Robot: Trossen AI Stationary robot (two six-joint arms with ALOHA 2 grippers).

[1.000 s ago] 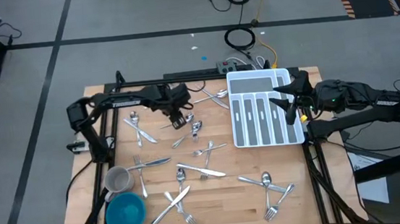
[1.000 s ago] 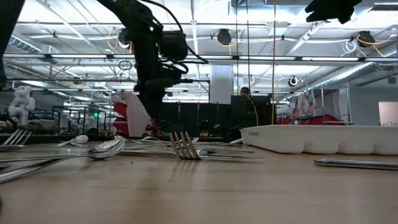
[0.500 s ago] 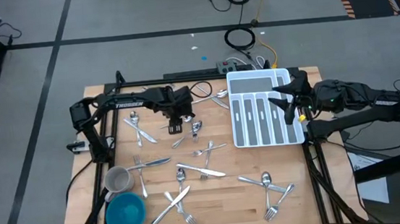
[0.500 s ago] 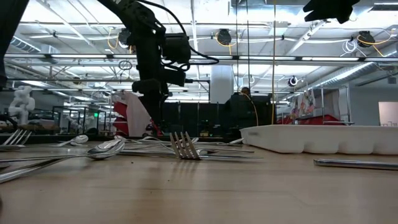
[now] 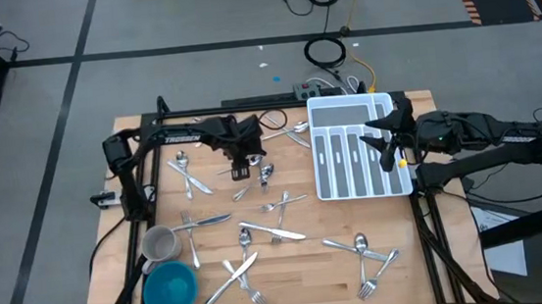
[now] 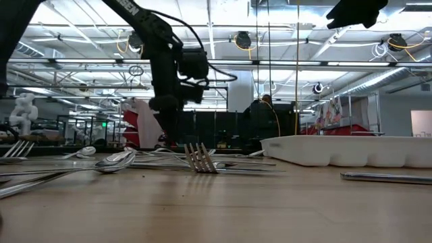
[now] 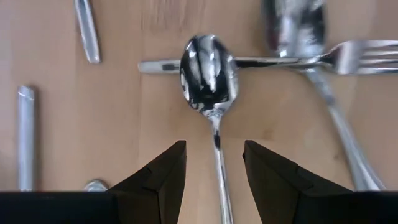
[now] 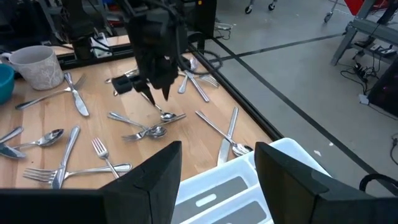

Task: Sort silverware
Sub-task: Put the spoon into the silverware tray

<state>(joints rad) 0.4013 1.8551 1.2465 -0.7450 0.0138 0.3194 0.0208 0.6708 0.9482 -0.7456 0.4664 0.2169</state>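
steel spoon, handle between end effector fingers

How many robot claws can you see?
2. The left claw is open above a spoon among the silverware near the table's back. The right claw is open over the right side of the white tray. None seem hidden.
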